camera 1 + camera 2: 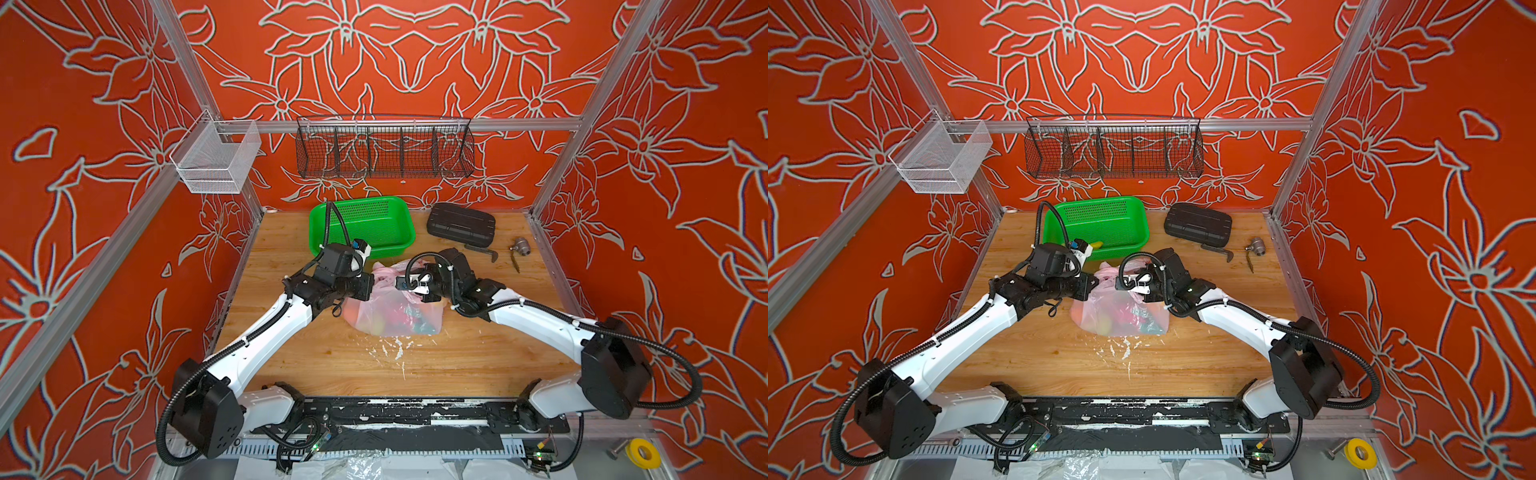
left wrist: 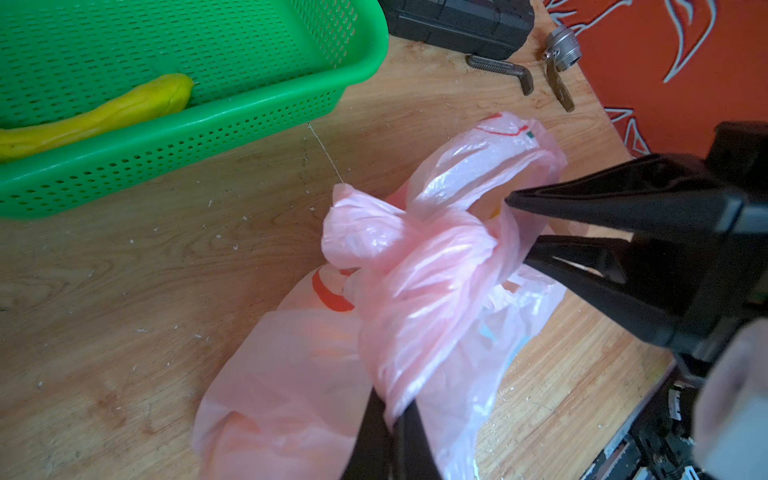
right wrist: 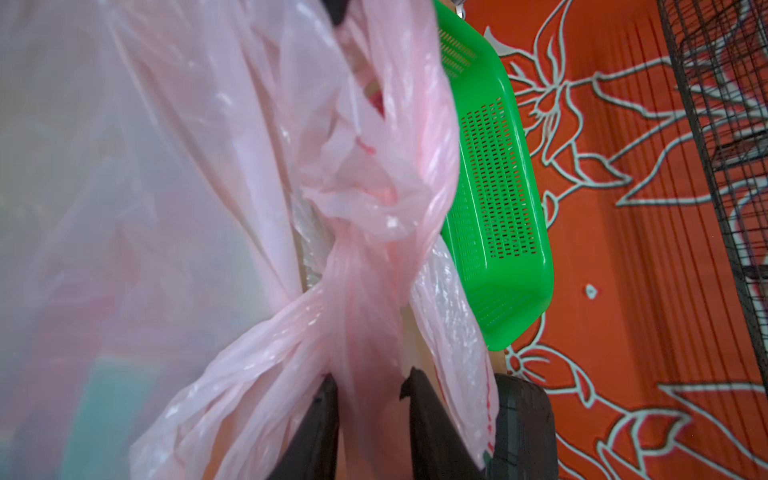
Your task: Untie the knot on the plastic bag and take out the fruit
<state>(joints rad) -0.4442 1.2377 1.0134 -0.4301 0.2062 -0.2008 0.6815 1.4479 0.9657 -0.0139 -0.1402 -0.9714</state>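
- Tabletop (image 1: pixel 457 365): light wood planks, with white flecks (image 1: pixel 395 347) scattered just below the bag in both top views.
- Walls (image 1: pixel 415 50): red with grey flower outlines on three sides, aluminium frame rails (image 1: pixel 519 124) in front of them.
- Back rail, upper centre of the frame: black wire basket (image 1: pixel 384 149). White mesh basket (image 1: pixel 216 162) hangs at upper left.
- Green basket (image 1: pixel 374 224) sits at the back centre of the table, with a banana (image 2: pixel 104 112) lying in it.
- Right of it in the top views: black case (image 1: pixel 461 224), bent dark metal bar (image 1: pixel 482 250), metal valve (image 1: pixel 520 246).
- Plastic bag (image 1: pixel 370 307): centre of the frame in both top views, just below the green basket, lying on the wood.
- Fruit (image 1: pixel 405 322) shows through the film only as blurred orange, red and green patches.
- Knot (image 2: pixel 419 245): at the bag's upper end in the top views, between the two grippers, tied.
- Left gripper (image 2: pixel 392 415): jaws fully together, pinching a band of handle plastic that runs out of the knot.
- Right gripper (image 3: pixel 368 380): jaws a narrow gap apart on the other side of the knot, with a twisted handle strand running between them. The wrist view is blurred there, so I cannot tell whether the strand is clamped or only touched.
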